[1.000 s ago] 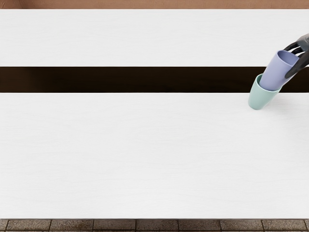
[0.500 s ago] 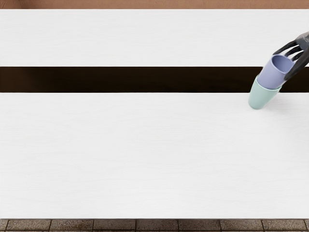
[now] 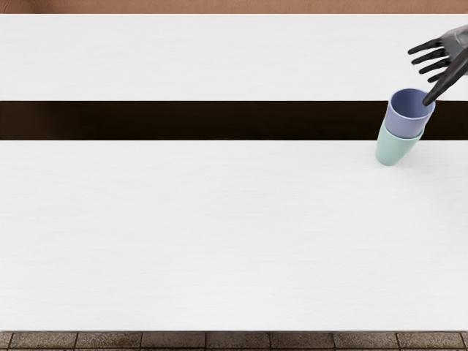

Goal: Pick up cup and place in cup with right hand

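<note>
Head view has the blue cup nested in the green cup at the right of the worktop, so the green one supports it. The right hand is released, fingers spread, probably to clear the rim; whether its thumb touches is unclear.

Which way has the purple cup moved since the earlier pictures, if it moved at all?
Yes: against the dark strip, the purple cup has moved lower and left in the picture, and stands more upright.
</note>
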Robot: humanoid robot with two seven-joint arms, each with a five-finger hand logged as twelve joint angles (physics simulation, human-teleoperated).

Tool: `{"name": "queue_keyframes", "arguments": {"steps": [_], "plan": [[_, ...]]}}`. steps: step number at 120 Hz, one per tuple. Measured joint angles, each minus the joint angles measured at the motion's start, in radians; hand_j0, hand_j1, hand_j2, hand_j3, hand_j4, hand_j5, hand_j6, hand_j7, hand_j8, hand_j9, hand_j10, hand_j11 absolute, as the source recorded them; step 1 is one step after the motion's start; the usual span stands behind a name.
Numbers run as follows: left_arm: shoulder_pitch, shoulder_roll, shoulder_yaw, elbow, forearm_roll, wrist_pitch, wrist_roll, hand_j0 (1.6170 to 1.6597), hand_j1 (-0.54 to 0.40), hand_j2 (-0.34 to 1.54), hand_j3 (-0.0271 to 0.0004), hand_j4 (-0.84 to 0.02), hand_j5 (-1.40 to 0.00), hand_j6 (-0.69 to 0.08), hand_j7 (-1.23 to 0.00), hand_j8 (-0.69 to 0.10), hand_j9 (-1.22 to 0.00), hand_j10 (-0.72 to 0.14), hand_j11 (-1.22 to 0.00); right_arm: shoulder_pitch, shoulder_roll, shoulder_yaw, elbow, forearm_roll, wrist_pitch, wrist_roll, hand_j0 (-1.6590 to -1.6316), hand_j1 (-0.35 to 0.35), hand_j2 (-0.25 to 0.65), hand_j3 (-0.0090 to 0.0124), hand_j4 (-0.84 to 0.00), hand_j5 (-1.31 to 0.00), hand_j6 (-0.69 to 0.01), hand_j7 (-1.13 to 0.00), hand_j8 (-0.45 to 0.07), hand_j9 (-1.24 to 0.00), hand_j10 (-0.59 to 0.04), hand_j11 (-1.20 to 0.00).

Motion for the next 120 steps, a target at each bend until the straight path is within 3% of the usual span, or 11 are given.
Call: {"name": "queue_keyframes", "arguments": {"steps": [19,49,84,120], "plan": [[0.0,0.0,0.0,0.0,0.0,0.0,0.0,1.6581,0.336,0.0,0.0,-0.012,-0.01,-0.012,-0.01,-0.012,-0.01,-0.012,-0.01,0.002,0.001,0.061,0.013,0.09,0.0,0.0,-1.658,-0.326,-0.004,0.0,-0.02,-0.03,-0.019,-0.03,-0.019,-0.03,-0.022,-0.03],[0.0,0.0,0.0,0.0,0.0,0.0,0.0,1.6581,0.336,0.0,0.0,-0.012,-0.01,-0.012,-0.01,-0.012,-0.01,-0.012,-0.01,0.002,0.038,0.08,0.149,0.267,0.0,0.0,-1.6581,-0.342,-0.002,0.0,-0.006,-0.01,-0.006,-0.01,-0.006,-0.01,-0.006,-0.01],[0.0,0.0,0.0,0.0,0.0,0.0,0.0,1.6581,0.336,0.0,0.0,-0.012,-0.01,-0.012,-0.01,-0.012,-0.01,-0.012,-0.01,-0.01,0.051,0.082,0.361,0.296,-0.018,0.0,-1.6581,-0.347,-0.001,0.0,-0.002,0.0,-0.002,0.0,-0.002,0.0,-0.002,0.0],[0.0,0.0,-0.001,0.0,0.001,0.0,0.0,1.6581,0.336,0.0,0.0,-0.012,-0.01,-0.012,-0.01,-0.012,-0.01,-0.012,-0.01,-0.016,0.088,0.082,0.423,0.295,-0.073,0.0,-1.6581,-0.349,-0.001,0.0,-0.001,0.0,-0.001,0.0,-0.001,0.0,-0.001,0.0]]}}
